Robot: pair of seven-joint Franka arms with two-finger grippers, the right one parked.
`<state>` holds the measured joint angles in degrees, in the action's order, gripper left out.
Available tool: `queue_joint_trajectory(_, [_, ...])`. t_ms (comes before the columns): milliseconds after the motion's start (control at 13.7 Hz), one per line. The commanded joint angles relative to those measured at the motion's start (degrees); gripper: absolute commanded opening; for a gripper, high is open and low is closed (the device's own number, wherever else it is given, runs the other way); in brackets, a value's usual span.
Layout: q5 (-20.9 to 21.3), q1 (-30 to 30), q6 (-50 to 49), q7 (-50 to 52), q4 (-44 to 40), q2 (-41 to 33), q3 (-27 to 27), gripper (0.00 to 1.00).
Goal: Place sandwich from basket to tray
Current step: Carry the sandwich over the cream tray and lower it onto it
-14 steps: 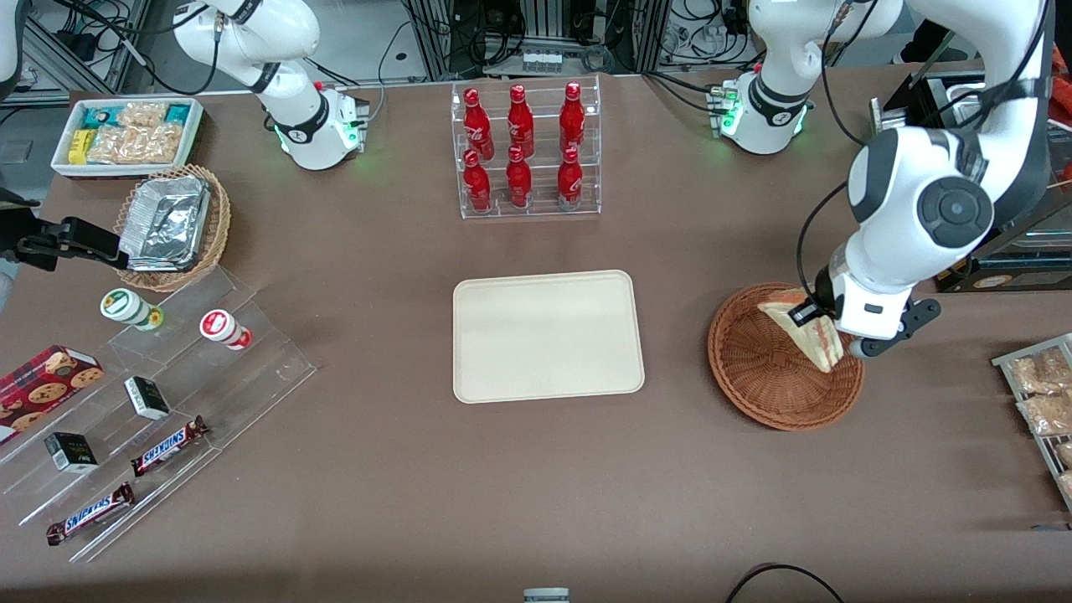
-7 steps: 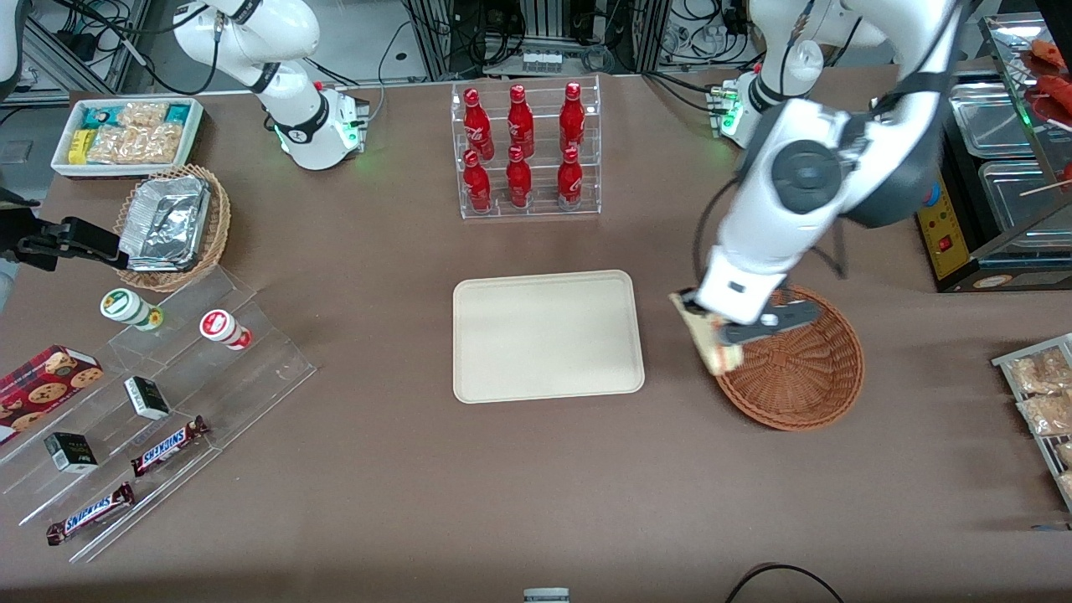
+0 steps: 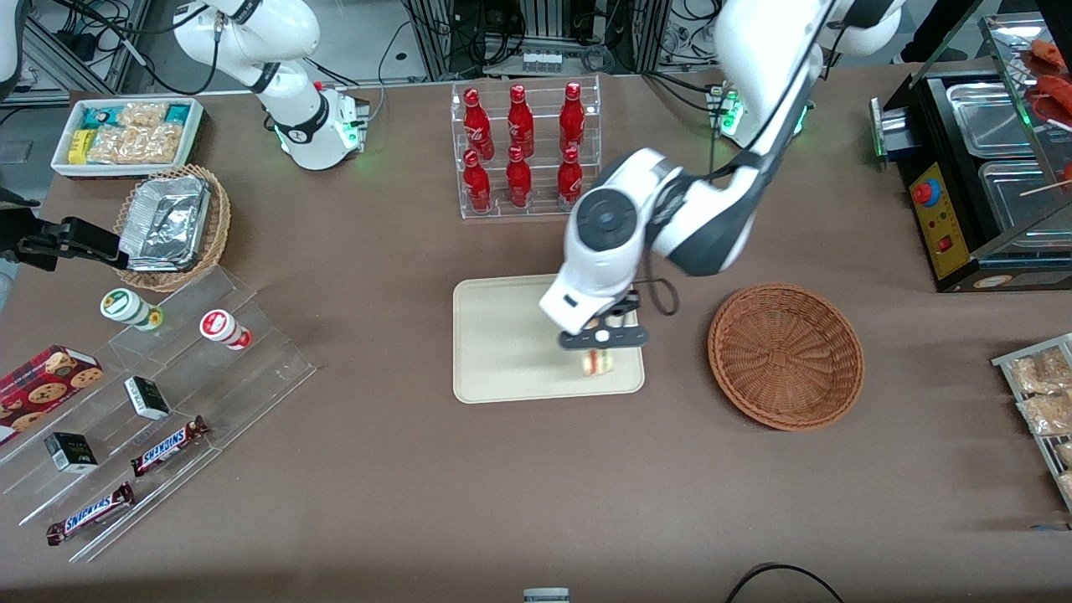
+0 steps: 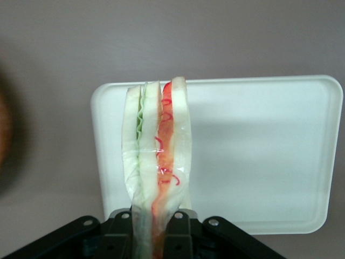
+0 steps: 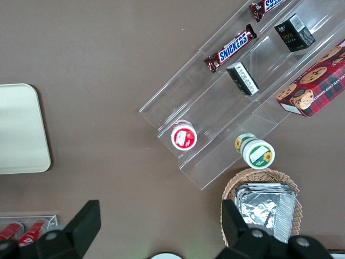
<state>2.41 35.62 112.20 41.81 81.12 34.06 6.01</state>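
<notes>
My left gripper (image 3: pixel 600 345) is shut on the sandwich (image 3: pixel 599 362) and holds it above the cream-beige tray (image 3: pixel 502 335), over the tray's end nearest the basket. In the left wrist view the sandwich (image 4: pixel 156 156) hangs wrapped in clear film, with white bread and a red and green filling stripe, clamped between the black fingers (image 4: pixel 180 234) with the tray (image 4: pixel 269 162) beneath it. The reddish-brown wicker basket (image 3: pixel 785 355) sits empty beside the tray, toward the working arm's end of the table.
A clear rack of red bottles (image 3: pixel 524 147) stands farther from the camera than the tray. A clear stepped stand with snack bars and cups (image 3: pixel 159 402) and a lighter wicker basket with foil trays (image 3: pixel 173 224) lie toward the parked arm's end. Bagged snacks (image 3: pixel 1043 394) lie at the working arm's end.
My left gripper has carried the sandwich out of the basket and sideways over the tray. The basket now holds nothing.
</notes>
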Motion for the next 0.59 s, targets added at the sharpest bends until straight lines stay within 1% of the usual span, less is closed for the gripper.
queue_joint_trajectory(0, [1.2,3.0,3.3,0.2,-4.2,5.7,-0.8,0.0])
queue_joint_trajectory(146, [1.5,4.7,4.5,0.0,-4.5,7.9,-0.8,0.0])
queue_joint_trajectory(293, [3.0,5.7,5.0,0.3,-4.2,9.2,-0.7,0.0])
queue_joint_trajectory(512, [3.1,7.0,6.0,0.5,-4.2,11.5,-0.7,0.0])
